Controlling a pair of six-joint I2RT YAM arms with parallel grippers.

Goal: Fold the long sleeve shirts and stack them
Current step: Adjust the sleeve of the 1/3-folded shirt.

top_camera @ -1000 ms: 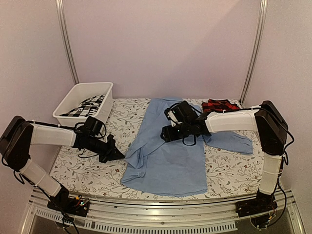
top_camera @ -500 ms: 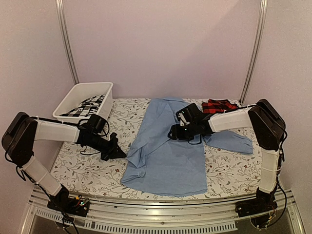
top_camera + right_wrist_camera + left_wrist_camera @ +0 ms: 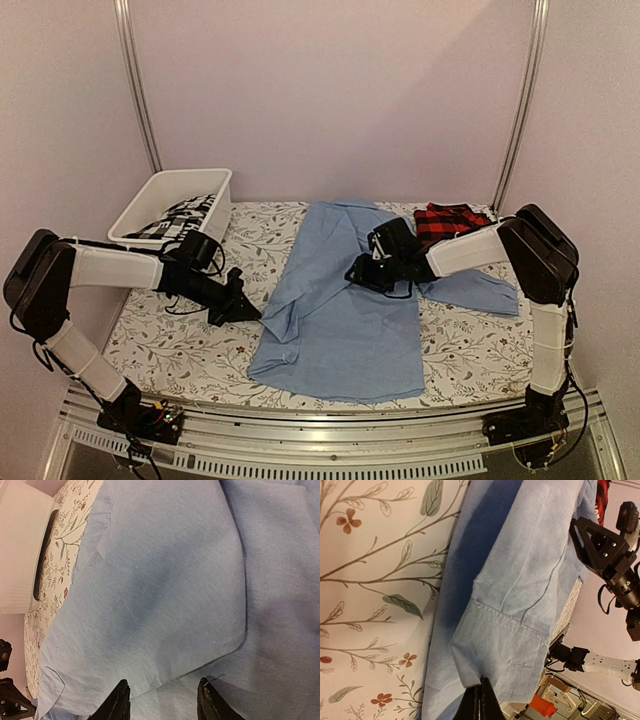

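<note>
The light blue shirt (image 3: 345, 310) lies spread on the middle of the table, its left side bunched. The red-and-black plaid shirt (image 3: 450, 217) lies folded at the back right. My left gripper (image 3: 248, 310) is low at the blue shirt's left edge. In the left wrist view its fingers (image 3: 481, 702) are shut, with a fold of the blue sleeve cuff (image 3: 505, 645) at their tips. My right gripper (image 3: 360, 272) is open over the blue shirt's upper middle. In the right wrist view it (image 3: 162, 700) straddles a cloth edge (image 3: 200, 665).
A white bin (image 3: 150, 200) with black-and-white patterned cloth (image 3: 180, 215) stands at the back left. The floral tablecloth (image 3: 170, 345) covers the table. The table's front rail (image 3: 330, 440) runs along the near edge.
My right gripper has lowered toward the blue shirt. My left gripper has barely moved at the shirt's left edge.
</note>
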